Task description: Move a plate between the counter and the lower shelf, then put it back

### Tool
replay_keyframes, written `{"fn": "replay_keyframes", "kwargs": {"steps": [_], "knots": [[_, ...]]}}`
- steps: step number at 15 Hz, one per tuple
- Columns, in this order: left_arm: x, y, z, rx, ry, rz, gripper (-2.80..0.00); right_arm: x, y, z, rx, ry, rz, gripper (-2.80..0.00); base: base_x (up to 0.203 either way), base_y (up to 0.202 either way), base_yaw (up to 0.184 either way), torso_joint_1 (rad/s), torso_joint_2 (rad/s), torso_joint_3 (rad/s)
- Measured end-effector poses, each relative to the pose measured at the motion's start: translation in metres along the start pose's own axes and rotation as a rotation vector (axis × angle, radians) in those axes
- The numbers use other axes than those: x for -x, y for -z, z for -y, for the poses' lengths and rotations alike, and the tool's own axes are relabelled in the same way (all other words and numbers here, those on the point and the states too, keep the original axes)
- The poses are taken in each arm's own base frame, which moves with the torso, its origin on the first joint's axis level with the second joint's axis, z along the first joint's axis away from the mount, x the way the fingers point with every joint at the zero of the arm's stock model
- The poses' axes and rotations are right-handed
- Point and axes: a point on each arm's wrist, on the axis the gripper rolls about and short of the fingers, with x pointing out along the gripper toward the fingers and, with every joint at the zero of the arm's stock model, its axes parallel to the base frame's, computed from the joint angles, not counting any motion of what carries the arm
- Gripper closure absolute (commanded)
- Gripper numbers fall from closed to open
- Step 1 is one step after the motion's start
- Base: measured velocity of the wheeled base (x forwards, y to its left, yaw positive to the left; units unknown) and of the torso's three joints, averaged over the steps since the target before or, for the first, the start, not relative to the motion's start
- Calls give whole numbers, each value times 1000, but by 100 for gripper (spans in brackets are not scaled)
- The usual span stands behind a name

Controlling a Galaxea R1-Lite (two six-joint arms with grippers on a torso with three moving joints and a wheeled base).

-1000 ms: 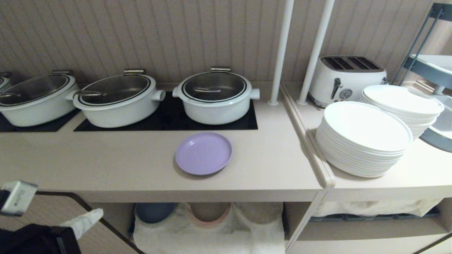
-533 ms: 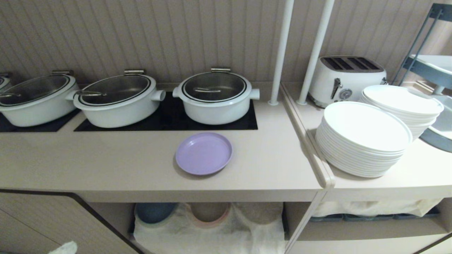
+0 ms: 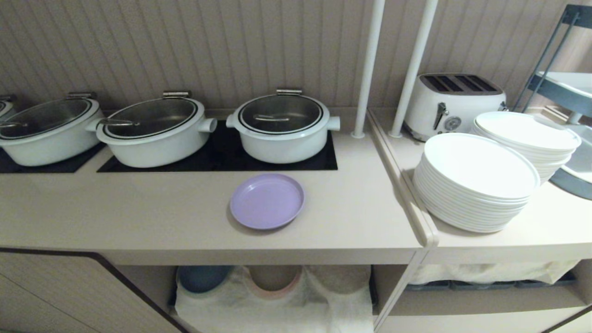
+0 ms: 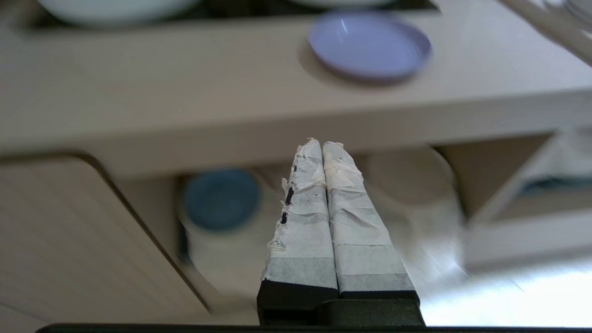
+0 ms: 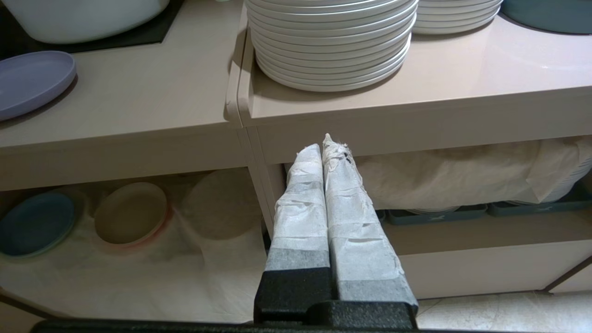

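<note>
Both my grippers, left gripper point(image 4: 322, 144) and right gripper point(image 5: 322, 142), pressed together, empty, below counter point(image 3: 138, 212) level. Plate point(image 3: 267, 200) sits above them; shelf point(image 5: 138, 273) ahead.

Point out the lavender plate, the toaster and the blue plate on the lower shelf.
lavender plate point(image 3: 267, 201), head view, centre of its flat well.
toaster point(image 3: 451, 105), head view, front face.
blue plate point(image 5: 34, 224), right wrist view, centre of its top.

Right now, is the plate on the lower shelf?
No, the plate lies on the counter, above the lower shelf.
</note>
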Motion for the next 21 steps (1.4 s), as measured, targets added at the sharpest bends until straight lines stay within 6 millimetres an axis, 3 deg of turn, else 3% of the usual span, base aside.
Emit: {"fn": "replay_keyframes", "kwargs": {"steps": [3,9,14,21], "knots": [[6,2,-2,-76,-125,69,0,0,0,0,0,-1,0,0,0,0,0,0,0,0],[9,2,-3,-147,-207,84,0,0,0,0,0,-1,0,0,0,0,0,0,0,0],[10,6,0,-241,-68,11,0,0,0,0,0,0,0,0,0,0,0,0,0,0],[11,5,0,-198,-73,17,0,0,0,0,0,-1,0,0,0,0,0,0,0,0]]}}
